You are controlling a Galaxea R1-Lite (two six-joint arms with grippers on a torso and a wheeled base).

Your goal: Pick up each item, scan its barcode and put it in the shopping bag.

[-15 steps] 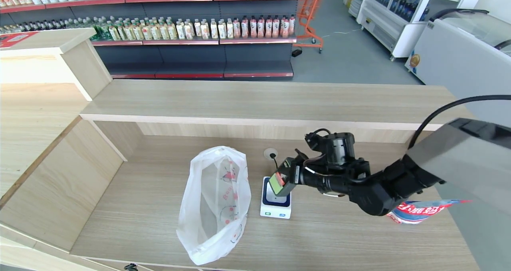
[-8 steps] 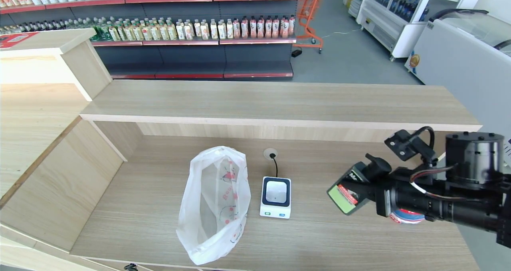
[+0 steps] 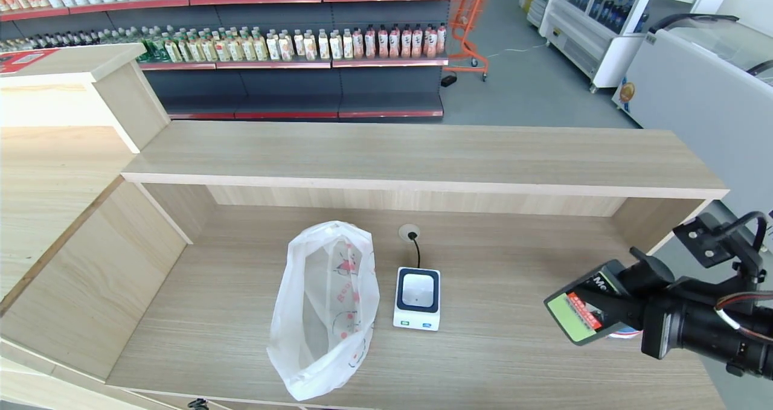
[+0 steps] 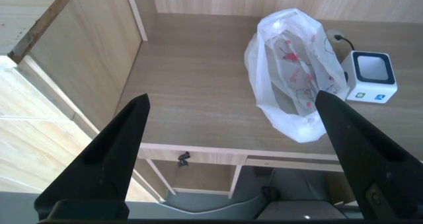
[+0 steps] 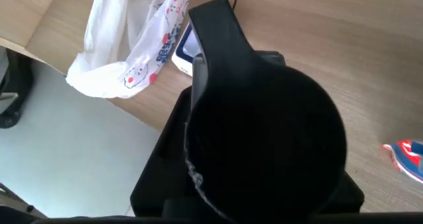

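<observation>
One box clamped in right tool, well right of scanner | step: carrying, scan unconfirmed | next: pass over scanner, drop into bag just left of it | left tool open, empty

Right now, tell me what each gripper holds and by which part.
Right gripper clamps a small box by its end nearest the wrist. Left gripper is open, holding nothing.
</observation>
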